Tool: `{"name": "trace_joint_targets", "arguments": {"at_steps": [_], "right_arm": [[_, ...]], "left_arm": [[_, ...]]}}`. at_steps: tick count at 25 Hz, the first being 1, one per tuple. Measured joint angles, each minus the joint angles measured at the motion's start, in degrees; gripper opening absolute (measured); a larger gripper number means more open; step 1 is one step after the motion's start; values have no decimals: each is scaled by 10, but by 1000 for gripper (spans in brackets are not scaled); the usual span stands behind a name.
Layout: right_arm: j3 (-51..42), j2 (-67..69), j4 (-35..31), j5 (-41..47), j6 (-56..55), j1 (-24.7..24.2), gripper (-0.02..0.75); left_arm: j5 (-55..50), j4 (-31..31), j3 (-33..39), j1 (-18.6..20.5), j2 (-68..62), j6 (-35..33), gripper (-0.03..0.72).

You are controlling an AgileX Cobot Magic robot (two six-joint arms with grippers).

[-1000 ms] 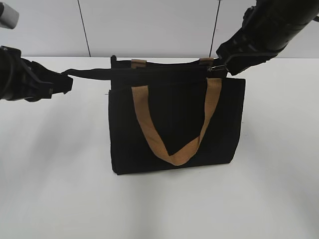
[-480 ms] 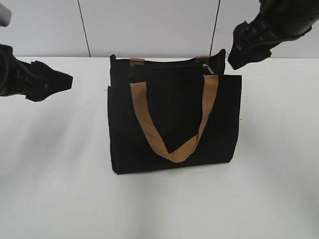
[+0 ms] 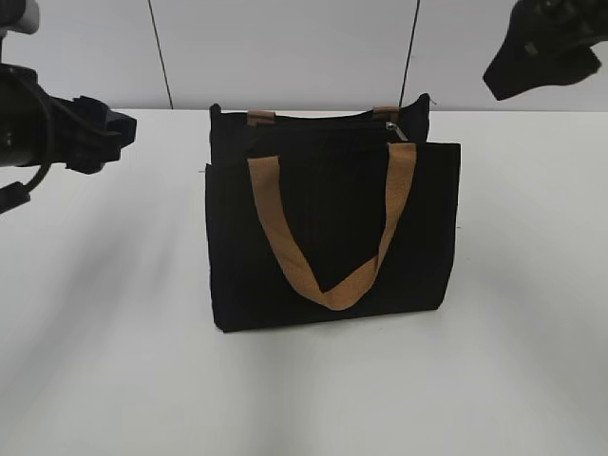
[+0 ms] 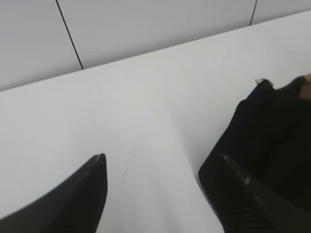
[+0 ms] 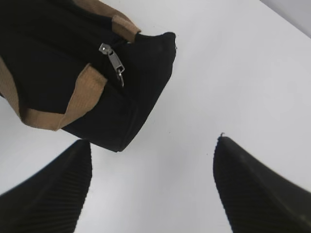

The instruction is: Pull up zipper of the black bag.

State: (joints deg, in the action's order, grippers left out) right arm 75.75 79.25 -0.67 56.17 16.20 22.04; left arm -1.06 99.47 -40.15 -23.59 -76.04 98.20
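Observation:
The black bag (image 3: 332, 237) stands upright on the white table, its tan handle hanging down the front. The silver zipper (image 3: 391, 126) sits at the right end of the top track; it also shows in the right wrist view (image 5: 114, 60), with its ring hanging down the bag (image 5: 53, 53). My left gripper (image 3: 119, 128) is open and empty, left of the bag and apart from it; its wrist view (image 4: 163, 162) shows the bag's corner (image 4: 265, 131) at the right. My right gripper (image 3: 508, 81) is open and empty, raised up and right of the bag (image 5: 153, 145).
The white table (image 3: 114, 361) spreads around the bag. A pale wall with dark vertical seams (image 3: 160, 57) runs behind it.
My left gripper let go of the black strap and drew back left. My right gripper released the zipper pull and rose up and to the right. The bag's top has settled.

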Motion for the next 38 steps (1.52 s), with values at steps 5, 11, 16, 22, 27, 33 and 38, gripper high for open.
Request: {"name": "trace_joint_targets", "arguments": {"at_steps": [5, 11, 16, 22, 27, 33, 38], "right_arm": [[-87, -79, -9, -5, 1, 0, 589], [-197, -187, -51, -9, 13, 0, 589], [-263, -289, -79, 5, 19, 0, 589], [-351, -443, -80, 53, 8, 0, 589], [-425, -534, -73, 98, -12, 0, 589], [-469, -576, -48, 103, -22, 0, 589], [-484, -578, -41, 77, -29, 0, 589]], "left_arm": [[-144, -144, 0, -110, 4, -105, 514], [-327, -586, -43, -175, 7, -514, 514], [-435, -752, -102, -241, 56, -673, 522], [-567, -812, -108, -327, 165, -731, 596], [-609, -836, -71, -343, 262, -734, 601], [-578, -842, 26, -343, 405, -758, 592], [-525, -843, 83, -343, 462, -776, 589]]}}
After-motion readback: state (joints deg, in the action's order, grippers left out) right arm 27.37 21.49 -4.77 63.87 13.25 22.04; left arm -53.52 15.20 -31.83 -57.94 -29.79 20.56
